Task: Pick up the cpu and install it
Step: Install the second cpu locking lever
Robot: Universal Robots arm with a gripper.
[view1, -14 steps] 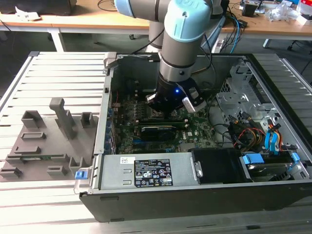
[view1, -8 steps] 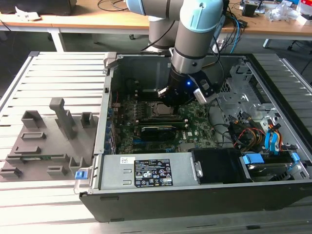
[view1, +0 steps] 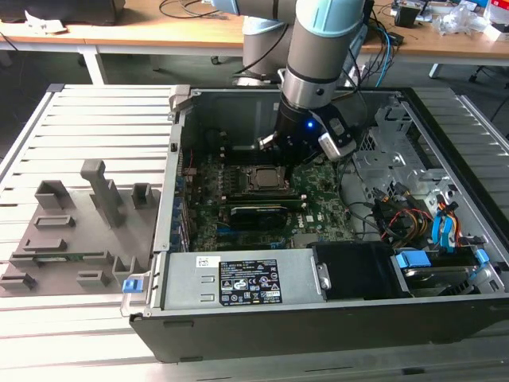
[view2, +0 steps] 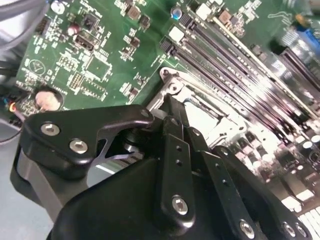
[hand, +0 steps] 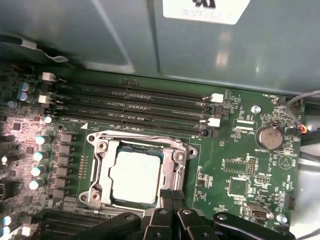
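- The small flat square cpu (hand: 134, 176) with the pale silver-grey metal top sits inside the metal-framed socket (hand: 100, 150) on the green motherboard (hand: 240, 165), as the first wrist view shows pretty clearly. It looks a bit skewed in the frame, though I can't tell if it's fully seated.
- In the exterior view the same chip (view1: 263, 178) is a small pale square in the middle of the board, inside the open black computer case (view1: 318, 318).
- The black gripper (view1: 296, 151) on the grey-and-light-blue robot arm (view1: 322, 48) hangs over the board just beside the socket, toward the exterior view's right.
- In the first wrist view the fingertips (hand: 170, 194) come down right at the edge of the socket frame, next to the chip. They look pinched close together with nothing between them, so I'd call the hand closed and empty.
- The second wrist view shows the gripper's black linkage (view2: 175, 165) up close, with the socket's shiny frame (view2: 172, 82) just behind it.
- Four long dark memory slots (hand: 130, 105) run alongside the socket.
- A grey plastic fixture plate (view1: 75, 231) with upright blocks lies on the slatted metal table (view1: 103, 111), well apart from the case, at the exterior view's left.
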